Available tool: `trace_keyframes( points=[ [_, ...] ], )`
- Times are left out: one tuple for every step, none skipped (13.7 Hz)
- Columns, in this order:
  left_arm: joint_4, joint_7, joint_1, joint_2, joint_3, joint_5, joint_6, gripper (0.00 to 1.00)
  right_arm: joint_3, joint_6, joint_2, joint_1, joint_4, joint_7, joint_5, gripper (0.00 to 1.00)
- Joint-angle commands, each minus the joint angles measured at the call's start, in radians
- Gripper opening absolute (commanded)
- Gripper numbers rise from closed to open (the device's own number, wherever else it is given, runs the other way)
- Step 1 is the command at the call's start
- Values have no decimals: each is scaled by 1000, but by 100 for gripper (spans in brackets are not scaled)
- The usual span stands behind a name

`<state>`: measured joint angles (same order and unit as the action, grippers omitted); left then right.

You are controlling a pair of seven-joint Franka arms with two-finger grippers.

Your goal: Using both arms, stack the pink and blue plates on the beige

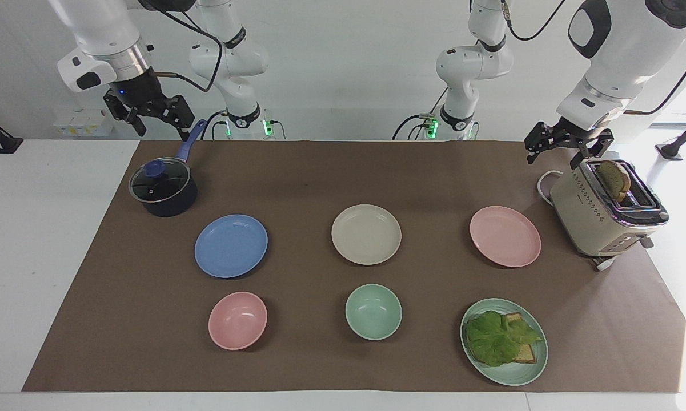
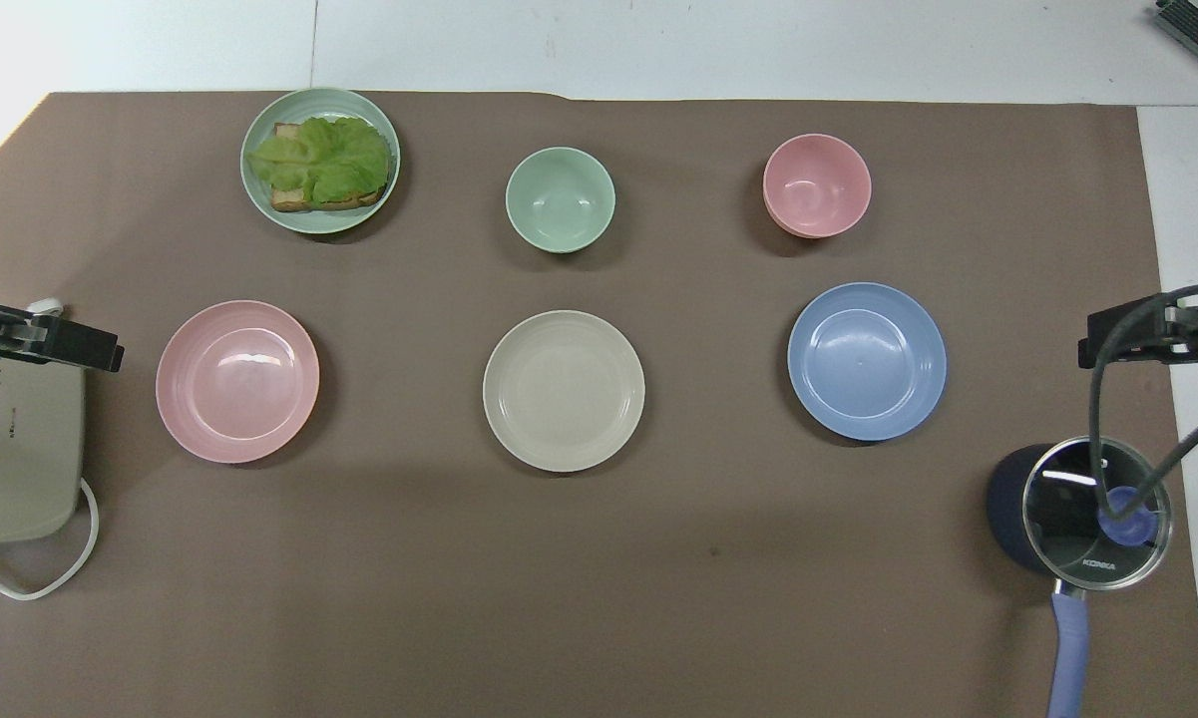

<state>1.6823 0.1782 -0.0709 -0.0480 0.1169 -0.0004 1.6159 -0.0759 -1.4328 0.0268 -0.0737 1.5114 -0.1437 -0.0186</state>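
Note:
Three equal plates lie in a row across the brown mat. The blue plate (image 1: 231, 246) (image 2: 866, 360) is toward the right arm's end, the beige plate (image 1: 366, 234) (image 2: 564, 390) in the middle, and the pink plate (image 1: 505, 236) (image 2: 237, 381) toward the left arm's end. All three are bare and apart from each other. My right gripper (image 1: 160, 123) (image 2: 1157, 337) hangs open in the air at the saucepan's end of the mat, holding nothing. My left gripper (image 1: 560, 153) (image 2: 55, 342) hangs open over the toaster's end, also holding nothing.
A dark saucepan (image 1: 163, 187) with a glass lid stands beside the blue plate, nearer the robots. A cream toaster (image 1: 602, 214) with bread in it stands beside the pink plate. Farther out lie a pink bowl (image 1: 237, 320), a green bowl (image 1: 373, 311) and a green plate (image 1: 520, 374) with toast and lettuce.

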Motion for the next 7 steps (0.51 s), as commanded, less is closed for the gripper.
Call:
trace_keyframes(
  points=[
    [25, -11, 8, -21, -5, 19, 2, 100, -1, -12, 10, 6, 10, 18, 22, 100],
    [25, -14, 8, -21, -5, 19, 2, 100, -1, -12, 10, 6, 10, 18, 22, 100],
    [25, -14, 9, -21, -5, 19, 4, 100, -1, -12, 10, 6, 10, 19, 22, 100],
    [25, -14, 10, -21, -5, 19, 4, 100, -1, -12, 10, 6, 12, 19, 22, 100],
    [27, -14, 10, -21, -5, 19, 4, 100, -2, -12, 10, 6, 10, 18, 22, 100],
    [28, -14, 8, -21, -5, 17, 6, 100, -2, -12, 10, 6, 12, 18, 20, 100],
    [40, -14, 6, -24, -5, 16, 15, 100, -2, -12, 10, 6, 12, 18, 22, 100]
  ],
)
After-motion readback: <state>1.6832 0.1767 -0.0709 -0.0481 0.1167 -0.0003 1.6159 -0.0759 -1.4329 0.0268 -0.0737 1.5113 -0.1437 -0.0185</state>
